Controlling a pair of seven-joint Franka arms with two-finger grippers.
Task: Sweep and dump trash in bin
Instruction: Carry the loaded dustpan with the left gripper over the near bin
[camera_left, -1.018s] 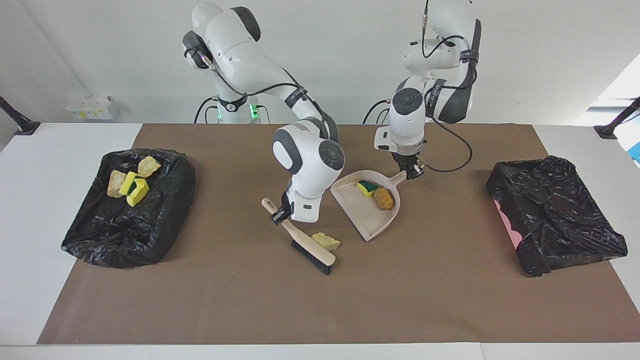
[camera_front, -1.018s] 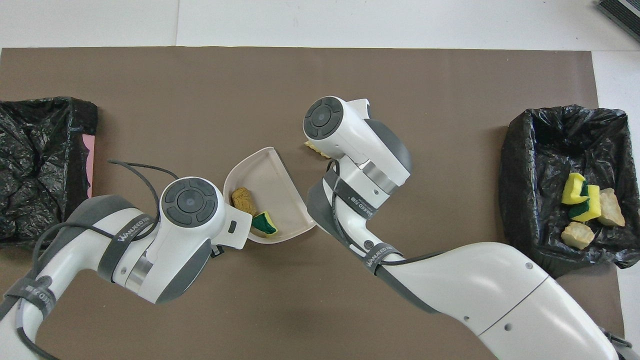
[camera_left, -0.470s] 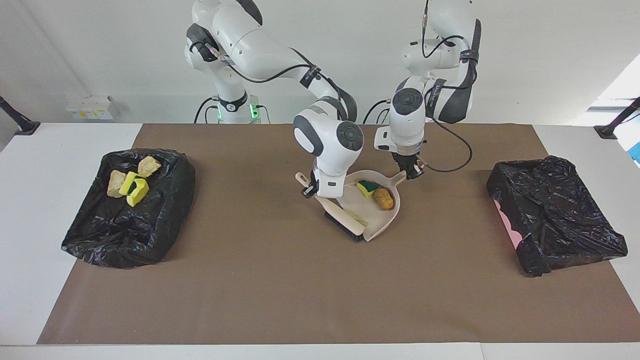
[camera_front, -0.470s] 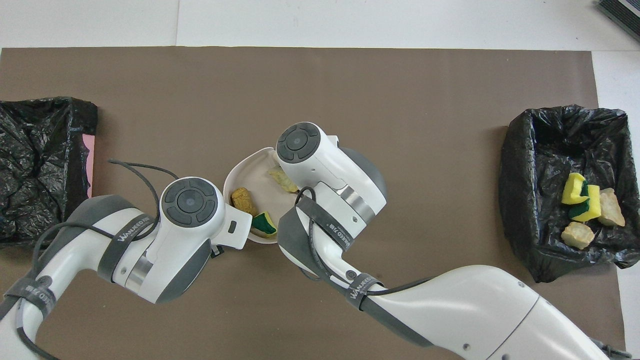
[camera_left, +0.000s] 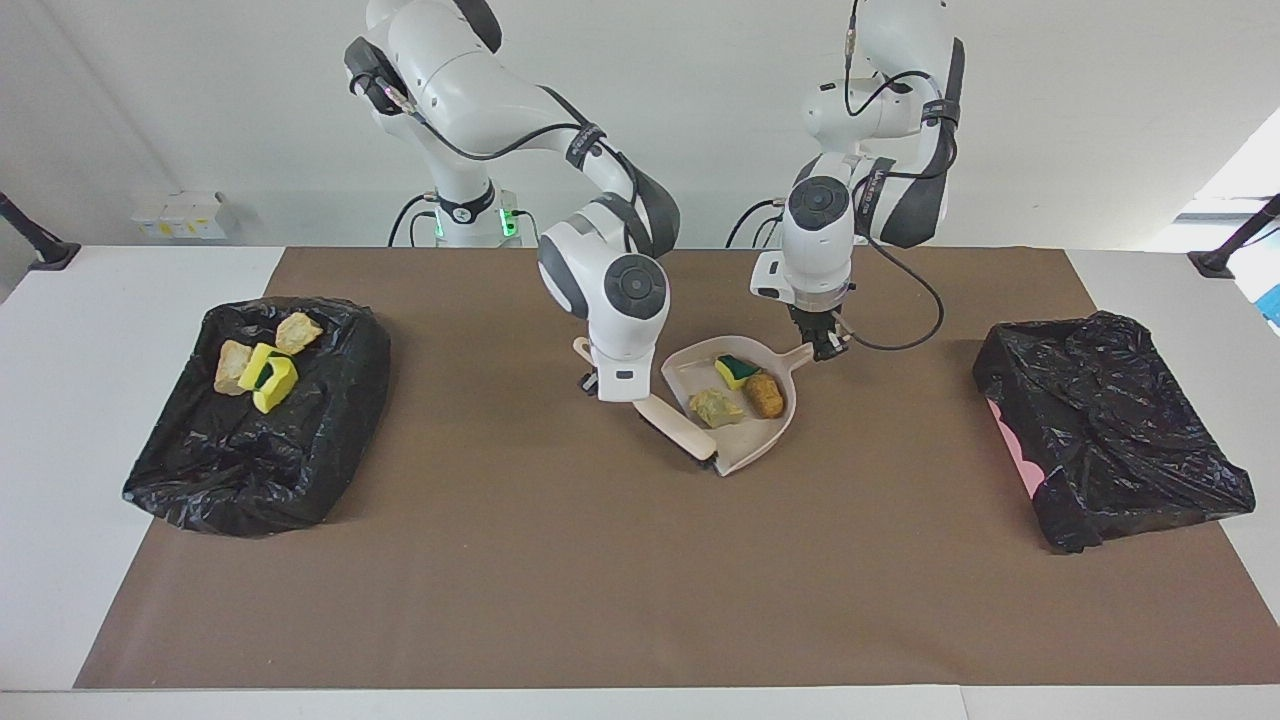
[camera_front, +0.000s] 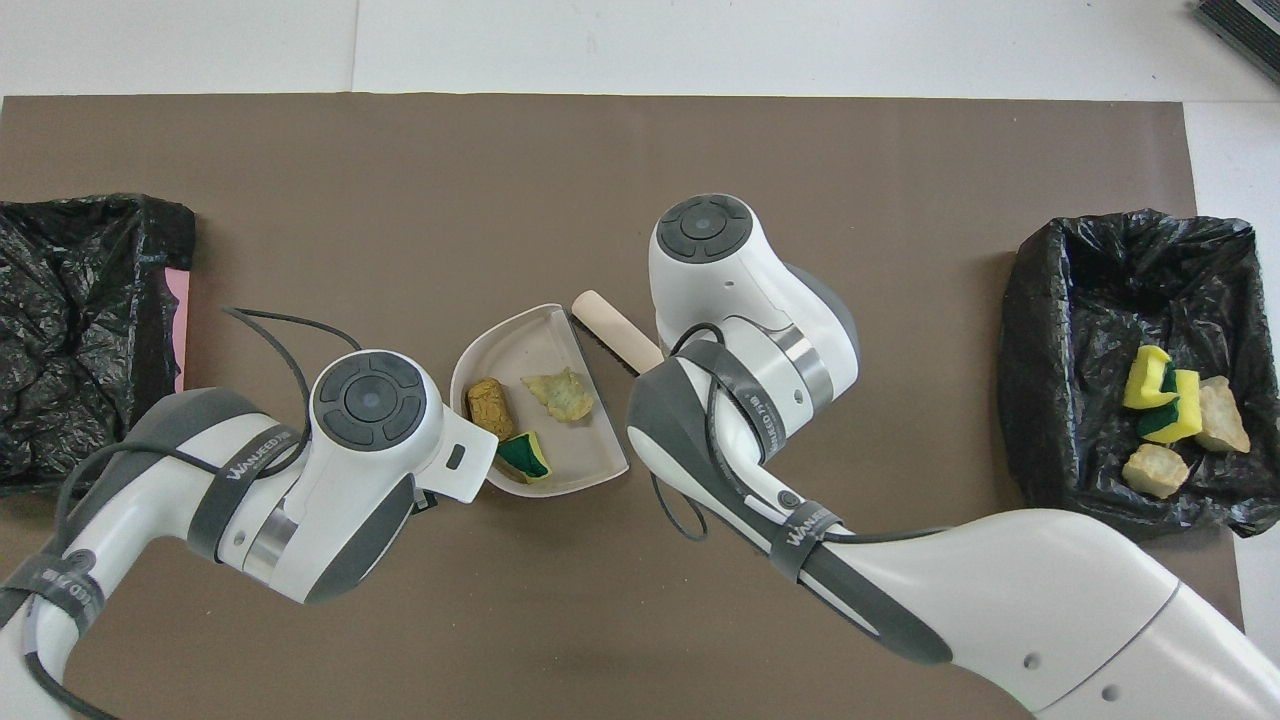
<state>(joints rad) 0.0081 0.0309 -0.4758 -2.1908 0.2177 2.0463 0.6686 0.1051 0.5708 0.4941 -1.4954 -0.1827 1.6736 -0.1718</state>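
A beige dustpan (camera_left: 755, 445) (camera_front: 520, 345) lies mid-table with three pieces of trash in it: a green-backed yellow sponge (camera_left: 737, 371) (camera_front: 526, 456), a brown nugget (camera_left: 765, 395) (camera_front: 487, 405) and a pale yellow scrap (camera_left: 717, 407) (camera_front: 561, 395). My left gripper (camera_left: 828, 347) is shut on the dustpan's handle. My right gripper (camera_left: 591, 379) is shut on the handle of the brush (camera_left: 672, 427) (camera_front: 617, 331), which lies along the pan's open edge. In the overhead view both grippers are hidden under their wrists. The black-lined bin (camera_left: 300, 450) (camera_front: 1060, 330) at the right arm's end holds several more scraps (camera_left: 262, 365) (camera_front: 1165, 400).
A second black-bagged bin (camera_left: 1110, 430) (camera_front: 80, 330) with a pink edge showing sits at the left arm's end. A brown mat (camera_left: 600, 580) (camera_front: 600, 180) covers the table between the two bins.
My right arm swept the brush toward the dustpan and pushed the pale yellow scrap off the mat into it. The left gripper kept hold of the pan's handle.
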